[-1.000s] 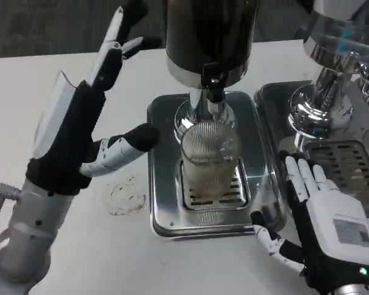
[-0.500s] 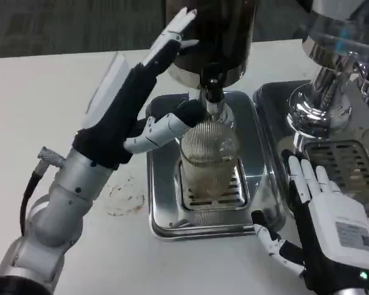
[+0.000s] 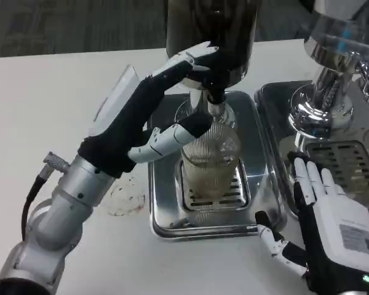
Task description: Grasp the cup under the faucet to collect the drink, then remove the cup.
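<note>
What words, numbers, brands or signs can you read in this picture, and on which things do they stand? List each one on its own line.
No text here can be read.
White label on the back of the right hand: rows of small print, too blurred to read.
Drink dispenser, cup, drip tray: no lettering visible.

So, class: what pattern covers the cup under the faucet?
Fine vertical ribbing on clear glass cup, head view.

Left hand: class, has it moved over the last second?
Yes. The left hand swung rightward from the bare table to the dispenser, fingers now by the faucet above the cup.
</note>
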